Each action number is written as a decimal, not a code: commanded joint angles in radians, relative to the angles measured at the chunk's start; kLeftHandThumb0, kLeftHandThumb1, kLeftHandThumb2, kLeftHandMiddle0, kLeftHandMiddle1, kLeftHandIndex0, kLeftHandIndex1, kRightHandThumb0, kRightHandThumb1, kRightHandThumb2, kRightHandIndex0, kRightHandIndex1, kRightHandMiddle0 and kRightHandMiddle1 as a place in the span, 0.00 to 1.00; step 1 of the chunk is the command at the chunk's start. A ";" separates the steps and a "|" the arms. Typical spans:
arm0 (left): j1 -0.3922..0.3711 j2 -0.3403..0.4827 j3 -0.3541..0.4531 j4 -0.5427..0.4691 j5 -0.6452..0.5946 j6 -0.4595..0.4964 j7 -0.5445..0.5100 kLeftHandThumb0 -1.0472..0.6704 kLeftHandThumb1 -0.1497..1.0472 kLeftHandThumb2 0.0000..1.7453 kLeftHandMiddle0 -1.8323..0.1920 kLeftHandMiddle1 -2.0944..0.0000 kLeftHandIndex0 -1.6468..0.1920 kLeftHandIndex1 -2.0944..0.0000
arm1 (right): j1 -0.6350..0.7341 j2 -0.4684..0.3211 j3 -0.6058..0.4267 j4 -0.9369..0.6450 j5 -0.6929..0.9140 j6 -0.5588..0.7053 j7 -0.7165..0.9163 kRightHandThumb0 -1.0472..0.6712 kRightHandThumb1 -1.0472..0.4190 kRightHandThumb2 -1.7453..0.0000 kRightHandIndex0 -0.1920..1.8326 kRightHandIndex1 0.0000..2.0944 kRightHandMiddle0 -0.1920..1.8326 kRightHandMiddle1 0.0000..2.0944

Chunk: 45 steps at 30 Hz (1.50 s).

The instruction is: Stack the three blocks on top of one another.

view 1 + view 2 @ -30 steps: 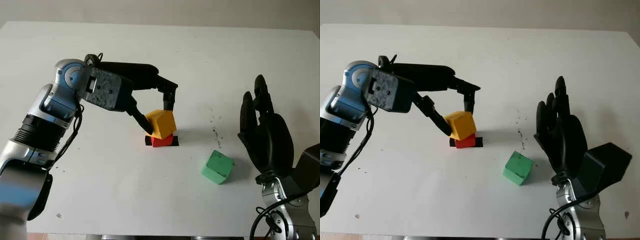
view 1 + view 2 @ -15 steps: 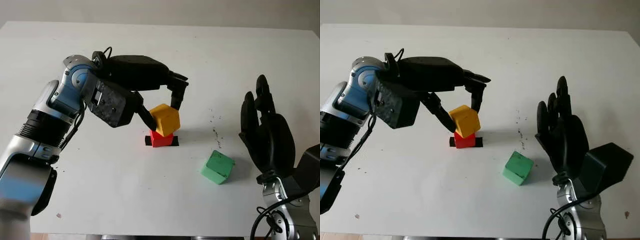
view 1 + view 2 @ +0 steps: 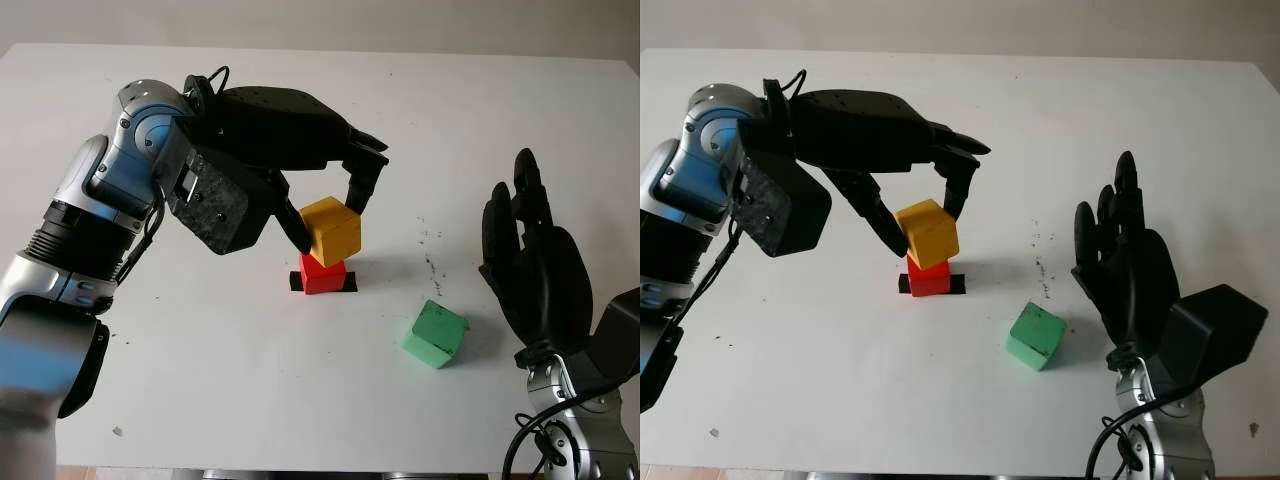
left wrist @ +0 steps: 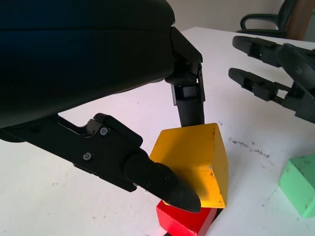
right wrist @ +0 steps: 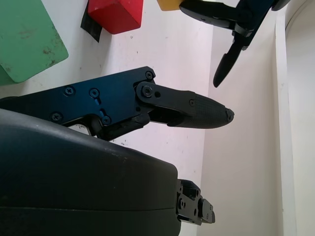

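Note:
My left hand (image 3: 328, 215) is shut on the yellow block (image 3: 331, 231), holding it tilted on top of the red block (image 3: 322, 274). In the left wrist view the yellow block (image 4: 196, 163) sits between my fingers (image 4: 160, 179) with the red block (image 4: 187, 221) just beneath. The red block stands on a strip of black tape at the table's middle. The green block (image 3: 435, 334) lies on the table to the right of the stack. My right hand (image 3: 535, 275) is open, held level with fingers pointing forward to the right of the green block.
The white table (image 3: 200, 380) stretches wide around the blocks. A few dark specks (image 3: 432, 262) mark the surface between the stack and my right hand. An office chair (image 4: 263, 22) stands beyond the table's far edge in the left wrist view.
My left hand has lifted the yellow block from beside the red block's top and turned it, so it now sits higher over the red block. The right hand and green block have not moved.

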 commanded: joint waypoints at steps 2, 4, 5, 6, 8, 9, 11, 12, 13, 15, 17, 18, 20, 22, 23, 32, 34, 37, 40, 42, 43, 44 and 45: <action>-0.049 -0.001 -0.017 0.024 -0.011 -0.041 -0.018 0.35 0.93 0.03 0.83 0.97 0.68 0.34 | 0.019 -0.008 -0.011 -0.042 -0.006 0.009 -0.007 0.25 0.00 0.68 0.00 0.00 0.01 0.02; -0.058 -0.007 -0.025 0.047 -0.008 -0.069 -0.019 0.35 0.91 0.03 0.82 0.97 0.65 0.37 | 0.026 -0.010 -0.013 -0.052 -0.009 0.015 -0.011 0.24 0.00 0.69 0.00 0.00 0.01 0.03; -0.062 -0.010 -0.029 0.057 -0.006 -0.080 -0.020 0.34 0.91 0.03 0.82 0.97 0.65 0.38 | 0.029 -0.010 -0.014 -0.058 -0.012 0.019 -0.015 0.24 0.00 0.70 0.00 0.01 0.01 0.03; -0.067 -0.012 -0.033 0.069 -0.004 -0.091 -0.020 0.34 0.91 0.03 0.82 0.97 0.64 0.38 | 0.031 -0.008 -0.015 -0.062 -0.013 0.022 -0.019 0.23 0.00 0.70 0.00 0.01 0.02 0.03; -0.075 -0.015 -0.042 0.091 0.003 -0.111 -0.020 0.33 0.91 0.03 0.82 0.97 0.64 0.38 | 0.035 -0.006 -0.017 -0.068 -0.014 0.025 -0.024 0.23 0.00 0.71 0.00 0.01 0.02 0.03; -0.076 -0.017 -0.045 0.102 0.010 -0.126 -0.014 0.33 0.91 0.03 0.82 0.97 0.64 0.38 | 0.037 -0.006 -0.019 -0.071 -0.012 0.029 -0.025 0.23 0.00 0.71 0.00 0.01 0.02 0.03; -0.078 -0.022 -0.048 0.119 0.020 -0.152 0.000 0.33 0.90 0.03 0.82 0.97 0.64 0.37 | 0.038 -0.008 -0.020 -0.076 -0.010 0.034 -0.025 0.23 0.00 0.72 0.00 0.01 0.02 0.03; -0.079 -0.024 -0.051 0.126 0.030 -0.168 0.011 0.33 0.90 0.03 0.82 0.97 0.64 0.37 | 0.038 -0.010 -0.021 -0.075 -0.011 0.033 -0.023 0.23 0.00 0.72 0.00 0.02 0.02 0.03; -0.080 -0.025 -0.054 0.133 0.043 -0.187 0.024 0.33 0.90 0.03 0.82 0.97 0.64 0.37 | 0.038 -0.012 -0.022 -0.073 -0.012 0.031 -0.020 0.23 0.00 0.72 0.00 0.02 0.02 0.03; -0.083 -0.029 -0.060 0.152 0.074 -0.232 0.061 0.32 0.89 0.03 0.81 0.97 0.63 0.37 | 0.038 -0.015 -0.023 -0.071 -0.015 0.028 -0.017 0.22 0.00 0.72 0.00 0.02 0.02 0.03; -0.088 -0.031 -0.068 0.169 0.112 -0.277 0.101 0.31 0.88 0.03 0.81 0.97 0.62 0.36 | 0.038 -0.014 -0.023 -0.072 -0.015 0.027 -0.014 0.22 0.00 0.72 0.00 0.02 0.02 0.03; -0.091 -0.032 -0.072 0.180 0.131 -0.300 0.123 0.31 0.88 0.03 0.81 0.97 0.62 0.35 | 0.039 -0.013 -0.024 -0.072 -0.015 0.026 -0.013 0.22 0.00 0.72 0.00 0.01 0.02 0.03; -0.097 -0.034 -0.077 0.201 0.171 -0.343 0.174 0.32 0.88 0.03 0.82 0.97 0.64 0.33 | 0.041 -0.012 -0.024 -0.075 -0.014 0.027 -0.011 0.22 0.00 0.72 0.00 0.01 0.02 0.03; -0.101 -0.037 -0.080 0.223 0.199 -0.371 0.215 0.34 0.88 0.03 0.82 0.97 0.66 0.31 | 0.042 -0.007 -0.026 -0.080 -0.012 0.033 -0.017 0.22 0.00 0.73 0.00 0.01 0.02 0.03; -0.103 -0.038 -0.081 0.234 0.210 -0.383 0.235 0.34 0.88 0.03 0.82 0.98 0.67 0.30 | 0.042 -0.006 -0.026 -0.083 -0.014 0.037 -0.020 0.22 0.00 0.73 0.00 0.02 0.02 0.03; -0.116 -0.032 -0.097 0.268 0.287 -0.428 0.339 0.37 0.90 0.03 0.83 0.98 0.70 0.28 | 0.044 -0.008 -0.024 -0.087 -0.023 0.040 -0.024 0.22 0.00 0.73 0.00 0.02 0.03 0.03; -0.118 -0.030 -0.102 0.267 0.304 -0.430 0.354 0.37 0.90 0.03 0.83 0.98 0.70 0.28 | 0.043 -0.006 -0.024 -0.088 -0.020 0.041 -0.024 0.22 0.00 0.73 0.00 0.02 0.03 0.03; -0.120 -0.027 -0.109 0.273 0.323 -0.441 0.375 0.38 0.89 0.03 0.82 0.97 0.69 0.29 | 0.042 -0.005 -0.024 -0.089 -0.021 0.043 -0.026 0.22 0.00 0.73 0.00 0.02 0.03 0.03; -0.120 -0.025 -0.115 0.275 0.331 -0.446 0.379 0.35 0.89 0.03 0.83 0.97 0.68 0.30 | 0.044 -0.010 -0.023 -0.088 -0.024 0.039 -0.022 0.22 0.00 0.73 0.00 0.02 0.02 0.03; -0.121 -0.024 -0.119 0.277 0.328 -0.446 0.375 0.33 0.88 0.03 0.83 0.98 0.67 0.29 | 0.044 -0.008 -0.024 -0.087 -0.023 0.038 -0.023 0.22 0.00 0.73 0.00 0.02 0.03 0.03; -0.121 -0.023 -0.120 0.277 0.328 -0.447 0.377 0.32 0.88 0.03 0.83 0.98 0.67 0.29 | 0.044 -0.007 -0.025 -0.087 -0.022 0.039 -0.023 0.22 0.00 0.73 0.00 0.02 0.03 0.03; -0.121 -0.022 -0.120 0.277 0.329 -0.449 0.379 0.33 0.87 0.03 0.83 0.97 0.67 0.29 | 0.044 -0.007 -0.025 -0.088 -0.021 0.039 -0.022 0.22 0.00 0.73 0.00 0.02 0.03 0.03; -0.122 -0.021 -0.121 0.277 0.326 -0.450 0.376 0.33 0.87 0.03 0.83 0.97 0.67 0.29 | 0.044 -0.006 -0.026 -0.087 -0.019 0.038 -0.023 0.22 0.00 0.73 0.00 0.02 0.03 0.03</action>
